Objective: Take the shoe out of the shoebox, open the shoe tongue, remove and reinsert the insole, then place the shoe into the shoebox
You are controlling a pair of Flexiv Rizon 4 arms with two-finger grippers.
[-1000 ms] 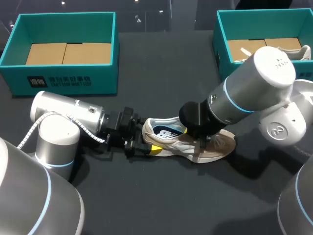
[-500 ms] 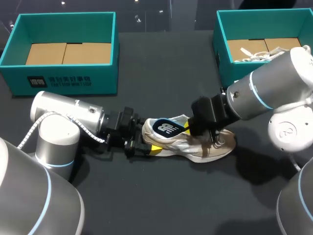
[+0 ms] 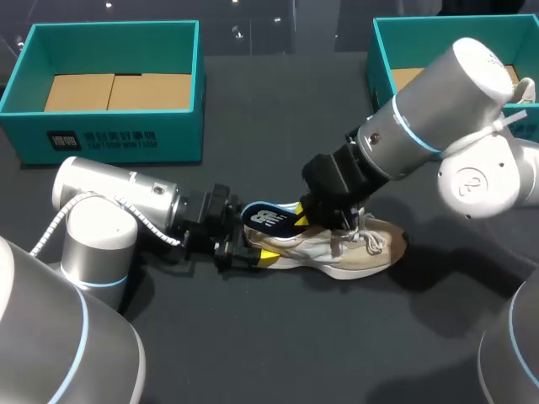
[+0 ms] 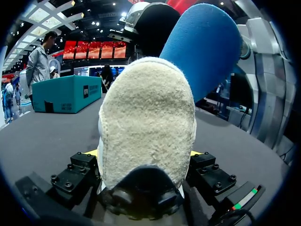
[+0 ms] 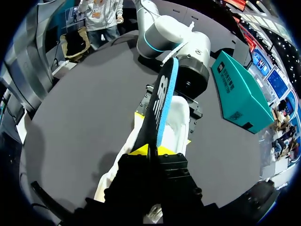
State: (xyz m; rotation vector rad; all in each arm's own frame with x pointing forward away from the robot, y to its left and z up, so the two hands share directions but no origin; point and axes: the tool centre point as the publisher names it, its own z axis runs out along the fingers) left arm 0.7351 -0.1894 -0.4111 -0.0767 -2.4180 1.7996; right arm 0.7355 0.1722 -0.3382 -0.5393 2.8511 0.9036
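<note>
A beige and white shoe [image 3: 354, 246] lies on its sole on the dark table, toe to the right. My left gripper [image 3: 253, 250] is shut on its heel [image 4: 148, 117], one yellow-tipped finger on each side. My right gripper [image 3: 324, 220] hangs over the shoe's opening, shut on the middle of the dark blue insole [image 3: 269, 217]. The insole [image 5: 162, 99] slants up out of the shoe [image 5: 178, 123] from the heel end, seen edge-on between the right gripper's [image 5: 153, 151] yellow tips. Its blue underside [image 4: 207, 47] rises above the heel.
A teal shoebox [image 3: 109, 139] stands at the back left with a cardboard floor. A second teal box [image 3: 383, 93] at the back right holds a pale shoe [image 3: 524, 88] with loose laces, partly hidden by my right arm.
My right arm has swung and lifted, drawing the insole's heel end up out of the shoe. The left gripper and the shoe have stayed put.
</note>
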